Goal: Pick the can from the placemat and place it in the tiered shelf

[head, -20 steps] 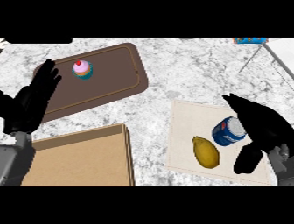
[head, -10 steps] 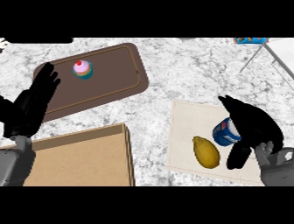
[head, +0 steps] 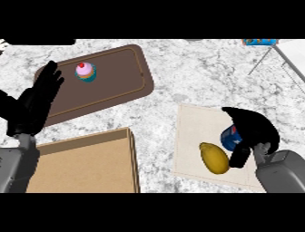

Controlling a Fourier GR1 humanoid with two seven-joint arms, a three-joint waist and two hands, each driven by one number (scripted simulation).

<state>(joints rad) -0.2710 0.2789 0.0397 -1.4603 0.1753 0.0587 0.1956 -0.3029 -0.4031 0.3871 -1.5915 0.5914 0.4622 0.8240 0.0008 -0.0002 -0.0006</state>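
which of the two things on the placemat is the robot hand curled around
The blue can; the right robot hand curls over it, while the yellow lemon beside it lies uncovered.

Ahead of me on the marbled surface (head: pixel 182 77) lies a brown tray (head: pixel 115 86) with rounded corners, set at a slant. A cupcake (head: pixel 84 72) with pink frosting and a cherry stands upright on its far left part. Nearer to me, just beside the tray's near edge, I see a cardboard box (head: pixel 85 163). Off to my right lies a yellow lemon (head: pixel 213 158).
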